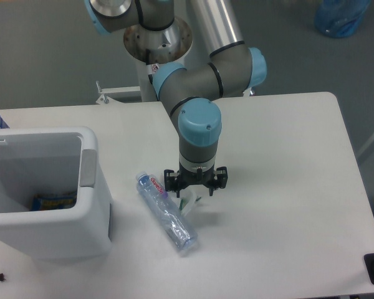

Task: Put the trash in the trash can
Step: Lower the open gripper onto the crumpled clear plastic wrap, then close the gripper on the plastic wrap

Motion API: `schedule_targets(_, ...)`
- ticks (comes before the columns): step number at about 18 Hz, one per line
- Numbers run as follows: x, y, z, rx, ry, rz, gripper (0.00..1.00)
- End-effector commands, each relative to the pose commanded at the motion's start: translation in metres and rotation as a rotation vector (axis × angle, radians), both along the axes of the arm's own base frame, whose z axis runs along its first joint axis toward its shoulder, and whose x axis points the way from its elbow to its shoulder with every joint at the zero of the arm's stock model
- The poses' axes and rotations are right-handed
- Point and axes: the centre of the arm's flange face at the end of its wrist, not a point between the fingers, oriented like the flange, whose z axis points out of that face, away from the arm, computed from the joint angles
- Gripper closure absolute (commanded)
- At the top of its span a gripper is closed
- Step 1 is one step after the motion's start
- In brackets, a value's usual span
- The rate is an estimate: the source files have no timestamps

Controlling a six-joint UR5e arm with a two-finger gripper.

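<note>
Two-finger gripper [196, 187] hangs mid-frame, fingers spread wide, holding nothing. Small crumpled white wrapper with green bits [188, 202] lies on the white table [287, 187] just below it. Crushed clear plastic bottle [166, 212] lies lower left of the fingers, long axis diagonal. Large white rectangular bin [50, 190] sits far left.

- I see my arm reaching out from its base at the far edge, elbow bent, the blue-capped wrist joints stacked directly above the gripper [196, 185].
- The last wrist link stands vertical, so the gripper points straight down.
- Its two black fingers are spread apart, with nothing held between them.
</note>
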Motion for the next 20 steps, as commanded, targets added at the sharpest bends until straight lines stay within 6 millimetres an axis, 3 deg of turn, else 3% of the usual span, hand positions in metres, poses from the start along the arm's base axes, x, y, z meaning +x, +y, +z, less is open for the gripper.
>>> schedule_targets(4,-0.001,0.001,-0.001,0.001,-0.002,0.028,0.66)
schedule_targets(7,-0.002,0.002,-0.002,-0.001,-0.004,0.029,0.87)
schedule_targets(10,-0.002,0.002,0.0,0.002,-0.003,0.026,0.91)
schedule_targets(20,-0.009,-0.003,0.009,0.015,0.009,0.024,0.92)
